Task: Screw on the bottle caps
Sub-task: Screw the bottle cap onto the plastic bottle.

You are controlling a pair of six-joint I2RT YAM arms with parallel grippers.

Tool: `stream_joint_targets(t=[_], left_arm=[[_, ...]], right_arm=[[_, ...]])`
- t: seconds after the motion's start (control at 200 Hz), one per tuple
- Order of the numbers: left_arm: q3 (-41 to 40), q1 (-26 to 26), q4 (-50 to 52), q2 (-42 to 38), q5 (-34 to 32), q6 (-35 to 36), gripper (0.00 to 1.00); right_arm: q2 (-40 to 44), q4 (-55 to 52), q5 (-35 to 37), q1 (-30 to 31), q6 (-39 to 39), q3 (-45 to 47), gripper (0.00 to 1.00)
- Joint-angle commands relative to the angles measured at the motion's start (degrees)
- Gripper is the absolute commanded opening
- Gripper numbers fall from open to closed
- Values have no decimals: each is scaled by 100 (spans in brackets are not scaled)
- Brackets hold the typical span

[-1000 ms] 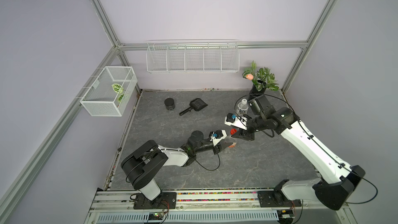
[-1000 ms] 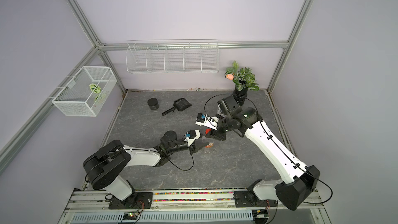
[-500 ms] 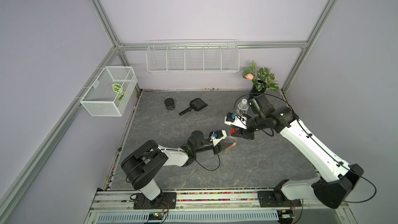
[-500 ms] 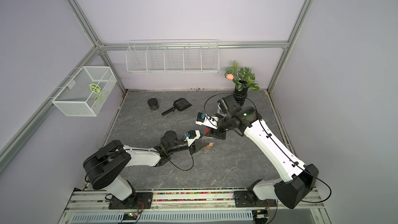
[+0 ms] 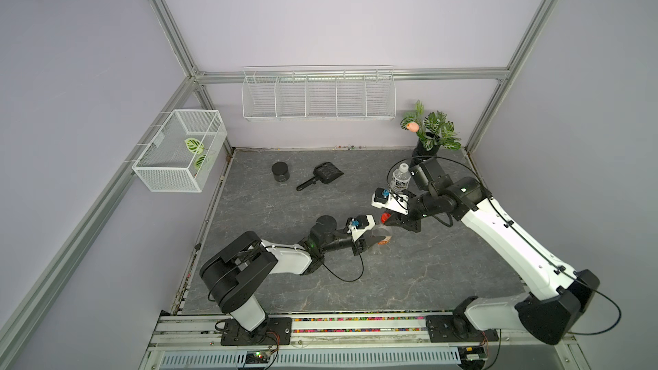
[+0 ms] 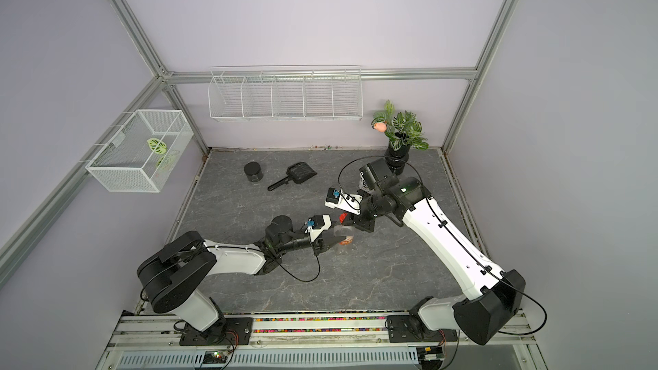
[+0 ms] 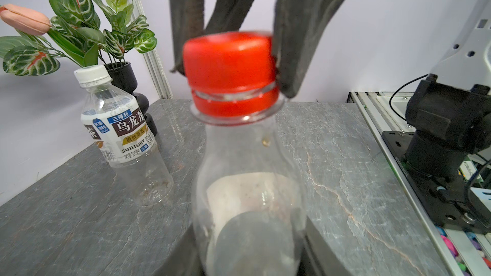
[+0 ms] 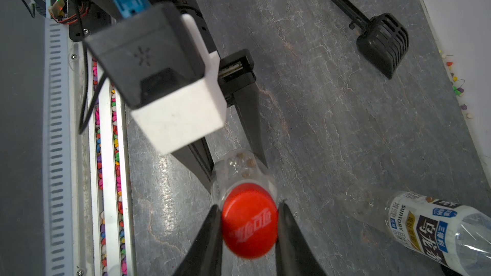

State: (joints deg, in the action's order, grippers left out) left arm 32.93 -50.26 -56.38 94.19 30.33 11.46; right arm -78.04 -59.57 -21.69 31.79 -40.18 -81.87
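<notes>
The left gripper (image 5: 377, 240) clamps the slim bottle (image 7: 247, 168) upright near the tabletop's (image 5: 285, 279) middle, I think so it cannot spin while the right gripper (image 8: 249, 207) pinches the red cap (image 7: 228, 59) on its neck.

I see left gripper (image 5: 378, 240) low and level, clamped on the slim bottle (image 7: 249, 168); right gripper (image 8: 249, 207) points down, pinching the red cap (image 8: 249, 224).

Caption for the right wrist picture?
Right gripper grips the red cap on a clear bottle held by the left gripper.
</notes>
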Motion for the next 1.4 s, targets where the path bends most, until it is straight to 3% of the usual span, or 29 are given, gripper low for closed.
stream_joint_targets(t=[0.0, 0.115, 0.23, 0.315, 0.405, 0.52, 0.695, 0.745, 0.805, 0.87, 0.92, 0.99, 1.085, 1.18, 1.395], left_arm=[[-8, -14, 762, 207, 149, 138, 47], [16, -13, 793, 187, 48, 192, 47], [-40, -11, 739, 90, -264, 217, 47], [-48, -10, 675, 19, -443, 224, 47], [-86, -19, 514, -32, -574, 163, 47], [-111, -35, 362, -17, -633, 135, 47], [-110, -98, 309, -34, -645, 52, 47], [-125, -99, 300, -38, -649, 24, 47], [-153, -102, 286, -33, -666, 25, 47], [-164, -97, 301, -22, -733, 6, 47], [-180, -91, 296, -32, -796, -88, 47], [-190, -89, 328, -38, -809, -140, 47], [-192, -89, 375, -19, -768, -136, 47], [-185, -87, 404, 16, -632, -102, 47], [-17, -23, 764, 89, -51, 133, 47]], right_arm=[[-9, -14, 13, -17, 237, 126, 19], [63, 247, 720, 235, 968, 344, 7], [199, 745, 2206, 798, 2497, 531, 5], [198, 943, 3612, 1311, 4259, 514, 0], [-60, 453, 4881, 1788, 6726, 190, 0], [-611, -355, 5656, 2385, 9203, -316, 0], [-1239, -1266, 6335, 2810, 11076, -1033, 0], [-1239, -1597, 6622, 2849, 11429, -1198, 5], [-939, -1291, 6782, 2873, 11001, -1023, 21], [-271, 200, 6705, 2863, 9575, -261, 44], [295, 1305, 6442, 2822, 8520, 435, 52], [931, 2188, 5655, 2579, 7368, 1006, 55], [1444, 2345, 4316, 2070, 6328, 1224, 61], [1607, 1950, 2809, 1544, 4939, 1148, 63], [1346, 718, 664, 362, 2107, 792, 55]])
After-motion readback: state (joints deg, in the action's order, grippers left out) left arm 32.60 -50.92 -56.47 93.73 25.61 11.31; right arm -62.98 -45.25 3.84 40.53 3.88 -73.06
